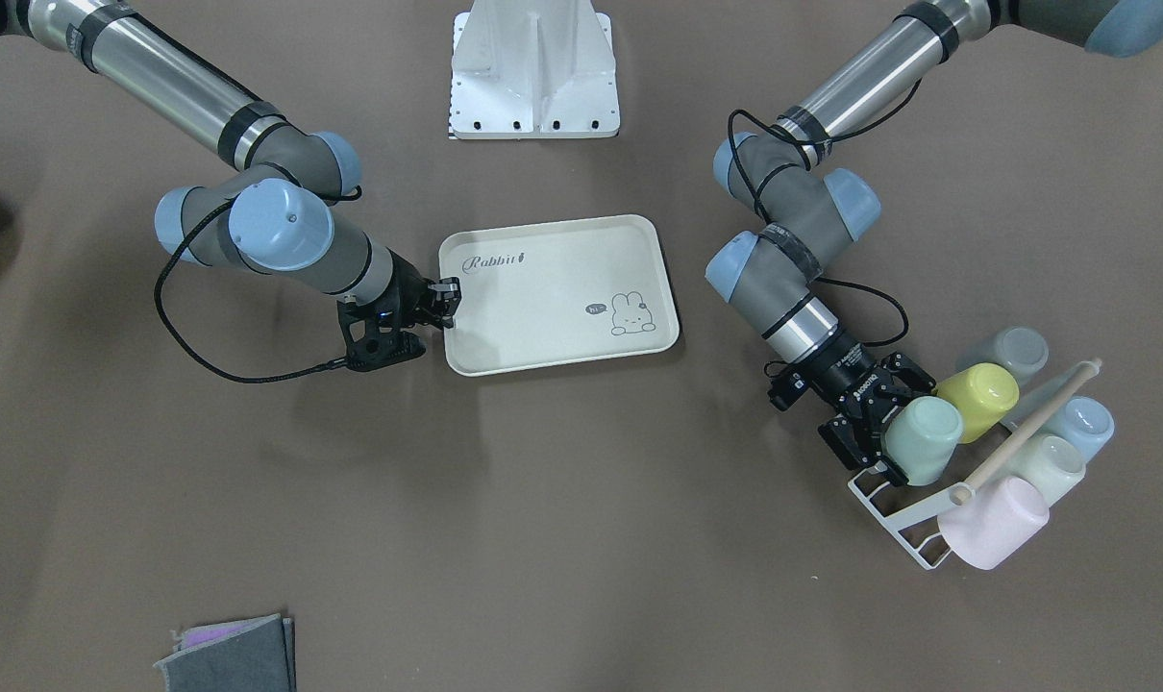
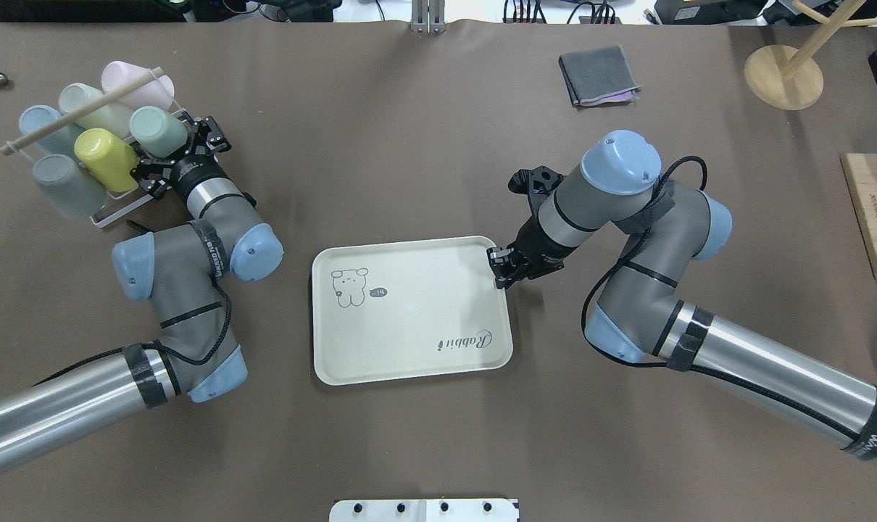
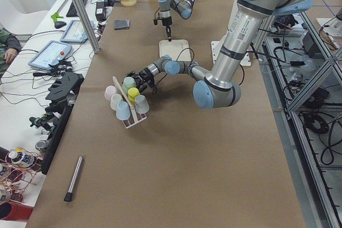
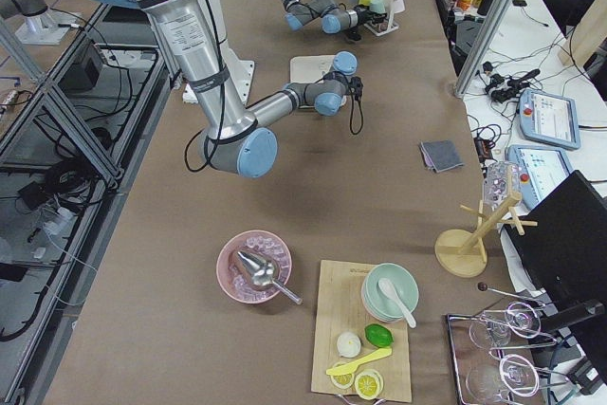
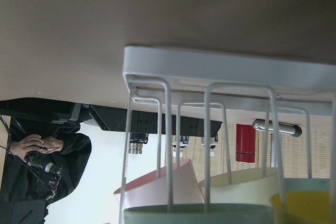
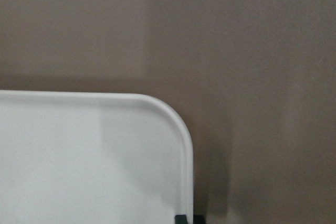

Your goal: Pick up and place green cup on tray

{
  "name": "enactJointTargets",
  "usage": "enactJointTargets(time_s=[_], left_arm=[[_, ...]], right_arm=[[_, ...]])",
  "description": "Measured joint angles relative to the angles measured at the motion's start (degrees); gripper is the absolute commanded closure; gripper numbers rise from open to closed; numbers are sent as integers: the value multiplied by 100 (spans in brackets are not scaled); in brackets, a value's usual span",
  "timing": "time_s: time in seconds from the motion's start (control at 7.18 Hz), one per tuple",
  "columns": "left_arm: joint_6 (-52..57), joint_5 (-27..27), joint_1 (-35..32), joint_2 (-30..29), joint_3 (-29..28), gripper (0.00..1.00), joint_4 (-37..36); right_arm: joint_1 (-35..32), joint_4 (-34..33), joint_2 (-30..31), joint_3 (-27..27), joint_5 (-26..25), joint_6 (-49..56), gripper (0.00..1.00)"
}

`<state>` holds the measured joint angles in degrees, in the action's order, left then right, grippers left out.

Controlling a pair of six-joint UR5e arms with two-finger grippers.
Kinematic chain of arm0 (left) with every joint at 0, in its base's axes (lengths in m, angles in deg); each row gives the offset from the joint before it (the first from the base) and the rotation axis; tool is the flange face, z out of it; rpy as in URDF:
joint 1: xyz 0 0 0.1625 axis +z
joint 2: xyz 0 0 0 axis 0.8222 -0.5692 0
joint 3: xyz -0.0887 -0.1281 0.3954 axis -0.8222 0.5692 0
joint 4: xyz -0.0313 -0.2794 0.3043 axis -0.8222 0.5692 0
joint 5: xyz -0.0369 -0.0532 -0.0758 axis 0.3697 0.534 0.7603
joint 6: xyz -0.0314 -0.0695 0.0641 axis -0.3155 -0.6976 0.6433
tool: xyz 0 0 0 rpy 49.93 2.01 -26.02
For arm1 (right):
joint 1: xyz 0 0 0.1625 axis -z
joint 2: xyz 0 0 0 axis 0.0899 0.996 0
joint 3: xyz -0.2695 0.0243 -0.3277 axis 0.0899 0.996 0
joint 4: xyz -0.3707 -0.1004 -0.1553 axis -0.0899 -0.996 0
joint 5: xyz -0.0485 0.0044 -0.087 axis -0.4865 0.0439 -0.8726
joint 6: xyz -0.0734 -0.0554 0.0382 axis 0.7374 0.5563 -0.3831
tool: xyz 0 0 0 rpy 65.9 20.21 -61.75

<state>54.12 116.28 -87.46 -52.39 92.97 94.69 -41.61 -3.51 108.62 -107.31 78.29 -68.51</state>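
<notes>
The green cup sits upside down in a white wire rack, beside a yellow-green cup; it also shows in the overhead view. My left gripper is open, its fingers spread at the green cup's near side; I cannot tell if they touch it. In the left wrist view the cup's rim is at the bottom edge and no fingers show. The cream tray with the bunny print lies mid-table. My right gripper is shut on the tray's corner rim.
The rack also holds grey, pale blue, cream and pink cups under a wooden dowel. A folded grey cloth, a wooden stand and a board lie at the far right.
</notes>
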Motion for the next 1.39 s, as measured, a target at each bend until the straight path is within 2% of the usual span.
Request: enactJointTargets(time_s=[0.84,0.98,1.11,1.25,1.39], left_arm=[[15,-339,70,-11,-88,2,23],[15,-364,87,-5,-95,2,18],[13,-401,106,-3,-113,2,16],[9,-452,123,-4,-140,3,17],[9,-478,133,-8,-156,29,20]], right_arm=[[-21,10,174,-154,-11,-511,100],[-21,13,277,-235,-13,-598,85],[-23,14,328,-284,-8,-635,19],[-30,0,357,-333,1,-651,0],[-74,-33,420,-421,3,-659,0]])
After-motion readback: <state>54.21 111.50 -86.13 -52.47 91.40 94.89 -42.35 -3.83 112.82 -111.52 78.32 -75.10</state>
